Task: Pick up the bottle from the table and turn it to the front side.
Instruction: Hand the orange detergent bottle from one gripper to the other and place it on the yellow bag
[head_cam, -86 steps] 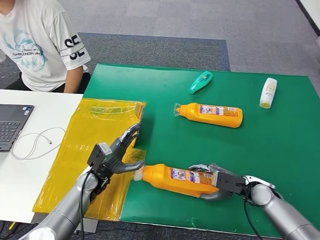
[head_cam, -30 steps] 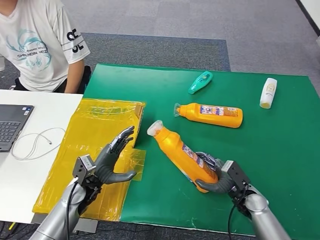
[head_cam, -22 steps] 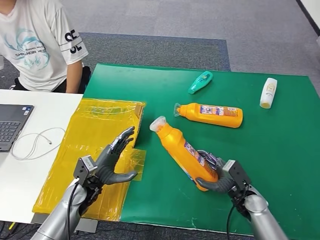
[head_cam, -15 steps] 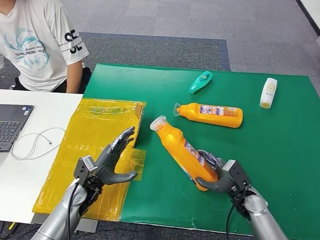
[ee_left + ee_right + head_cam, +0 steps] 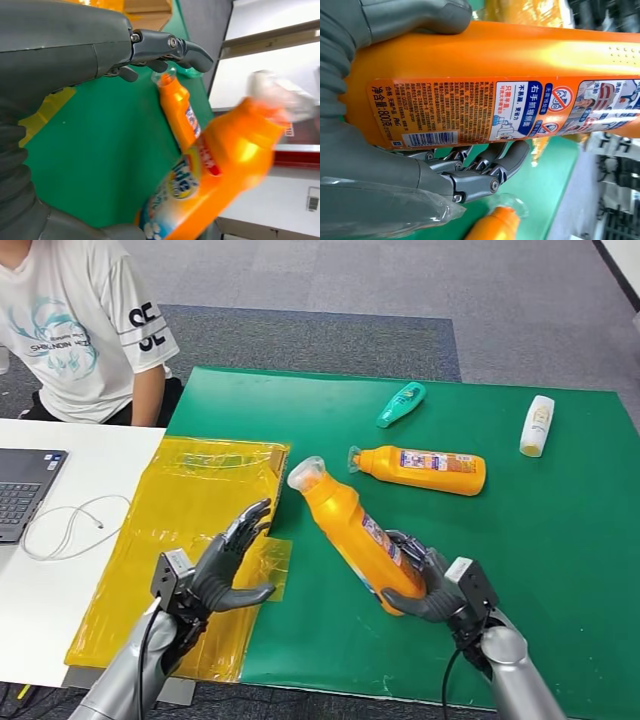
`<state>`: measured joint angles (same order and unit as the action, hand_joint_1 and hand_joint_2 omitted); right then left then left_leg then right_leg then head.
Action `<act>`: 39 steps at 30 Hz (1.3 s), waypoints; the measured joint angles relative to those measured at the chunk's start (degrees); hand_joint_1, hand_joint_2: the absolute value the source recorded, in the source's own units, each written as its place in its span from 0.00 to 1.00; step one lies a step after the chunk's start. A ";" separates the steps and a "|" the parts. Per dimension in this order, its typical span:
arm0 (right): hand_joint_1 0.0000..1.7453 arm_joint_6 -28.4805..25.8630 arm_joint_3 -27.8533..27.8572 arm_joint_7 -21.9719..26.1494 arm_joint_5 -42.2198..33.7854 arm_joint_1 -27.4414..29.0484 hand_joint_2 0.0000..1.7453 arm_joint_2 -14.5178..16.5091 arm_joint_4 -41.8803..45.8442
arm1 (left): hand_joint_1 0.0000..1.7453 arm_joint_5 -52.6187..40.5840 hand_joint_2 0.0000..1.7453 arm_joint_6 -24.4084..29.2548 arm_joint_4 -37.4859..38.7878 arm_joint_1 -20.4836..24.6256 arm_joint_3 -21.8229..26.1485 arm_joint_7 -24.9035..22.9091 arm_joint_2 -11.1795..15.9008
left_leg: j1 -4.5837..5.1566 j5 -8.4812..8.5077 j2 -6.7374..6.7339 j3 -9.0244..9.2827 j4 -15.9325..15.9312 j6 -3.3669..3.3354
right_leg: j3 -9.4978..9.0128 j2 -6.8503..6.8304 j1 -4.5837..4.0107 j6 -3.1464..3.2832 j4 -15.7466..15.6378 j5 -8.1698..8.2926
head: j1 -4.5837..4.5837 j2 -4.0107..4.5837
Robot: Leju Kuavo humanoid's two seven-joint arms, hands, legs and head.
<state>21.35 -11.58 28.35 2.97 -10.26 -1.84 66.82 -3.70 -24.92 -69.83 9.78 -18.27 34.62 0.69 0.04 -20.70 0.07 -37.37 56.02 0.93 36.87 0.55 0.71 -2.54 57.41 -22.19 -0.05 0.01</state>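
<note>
Bottle (image 5: pixel 351 535), orange, with a pale cap end, held clear of the green table mat (image 5: pixel 573 520) at a slant, cap raised toward the far left and base low at the near right. Right hand (image 5: pixel 423 585): fingers and thumb clamped round the lower body of the bottle; the right wrist view shows the small-print back label with barcode facing that camera, thumb above and fingers below it. Left hand (image 5: pixel 223 565): holding nothing, fingers spread apart, poised over the yellow plastic sheet (image 5: pixel 162 530) just left of the lifted bottle, not touching it. A second orange bottle (image 5: pixel 419 470) lies flat farther back on the mat, with a teal tube (image 5: pixel 400 404) and a white bottle (image 5: pixel 536 425) beyond it; a seated person (image 5: pixel 83 325) is at the far left. Progress, as judged: the pick-up is done; the turn appears unfinished, since which face ends up forward cannot yet be told, and the open left hand may be waiting to assist.
</note>
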 joint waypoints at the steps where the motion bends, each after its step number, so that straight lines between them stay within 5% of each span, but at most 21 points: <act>1: 1.00 0.01 -0.04 0.05 0.00 0.09 1.00 0.10 0.61 | 0.00 0.02 1.00 -0.05 0.53 0.01 -0.01 -0.03 -0.14 | 0.00 0.00 0.00 0.00 0.00 0.00 | 0.00 0.00 0.00 0.00 0.00 0.00 | 0.00 -0.01; 14: 1.00 -0.05 -1.01 1.06 1.23 0.36 1.00 0.48 6.76 | 0.00 1.79 1.00 -3.25 4.51 0.43 -0.07 0.08 -1.19 | 0.00 0.00 0.00 0.00 0.00 0.00 | 0.01 0.00 0.00 0.00 0.00 0.00 | -0.01 0.01; 25: 1.00 -3.05 -5.26 1.08 6.80 -0.31 1.00 0.74 7.27 | 0.00 17.20 1.00 -24.51 8.63 2.14 -0.53 1.86 -1.19 | 0.00 0.00 0.00 -0.01 0.00 0.01 | 0.01 0.00 -0.01 0.01 0.01 0.00 | 0.00 -0.01; 39: 1.00 -3.83 -10.48 1.19 6.94 -1.42 1.00 1.40 5.67 | 0.00 17.26 1.00 -24.61 11.97 4.95 -0.57 1.67 -0.52 | 0.00 0.00 0.00 -0.01 0.00 0.01 | 0.01 0.00 -0.01 0.01 0.01 -0.01 | 0.00 0.01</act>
<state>17.52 -22.07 29.55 9.91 -11.68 -0.44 72.49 13.56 -49.52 -57.87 14.73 -18.84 36.29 0.16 0.03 -20.70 0.07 -37.38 56.02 0.94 36.88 0.54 0.70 -2.53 57.42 -22.20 -0.05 0.01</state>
